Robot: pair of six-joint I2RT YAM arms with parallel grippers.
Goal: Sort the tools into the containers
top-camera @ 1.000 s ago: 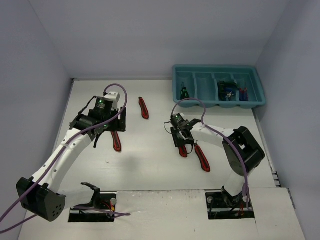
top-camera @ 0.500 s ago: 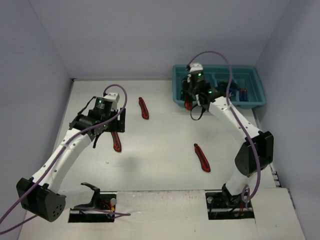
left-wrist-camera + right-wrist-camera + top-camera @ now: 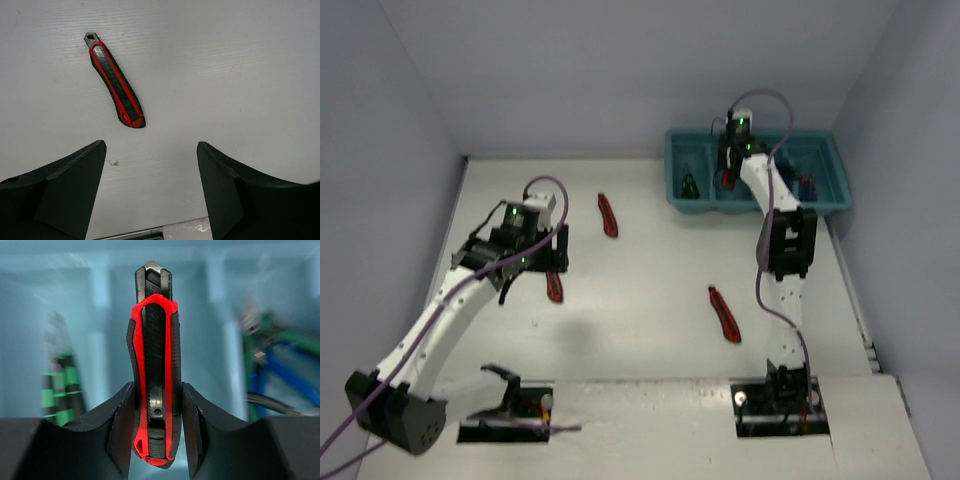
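Right claw [image 3: 157,407]: clamped on a red-and-black utility knife [image 3: 154,365], held over the teal tray [image 3: 760,206] at far right, seemingly above a middle compartment; the view is blurred.
Left claw [image 3: 151,150]: jaws apart, empty, above a second knife [image 3: 116,82] on the tabletop [image 3: 225,75].
Third knife [image 3: 608,215]: far centre.
Fourth knife [image 3: 723,313]: near right.

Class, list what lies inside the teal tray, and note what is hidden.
Visible: green-handled tools in the left end compartment, blue-handled tools toward the right end. The right gripper, holding a utility knife above the tray, covers the middle compartments.
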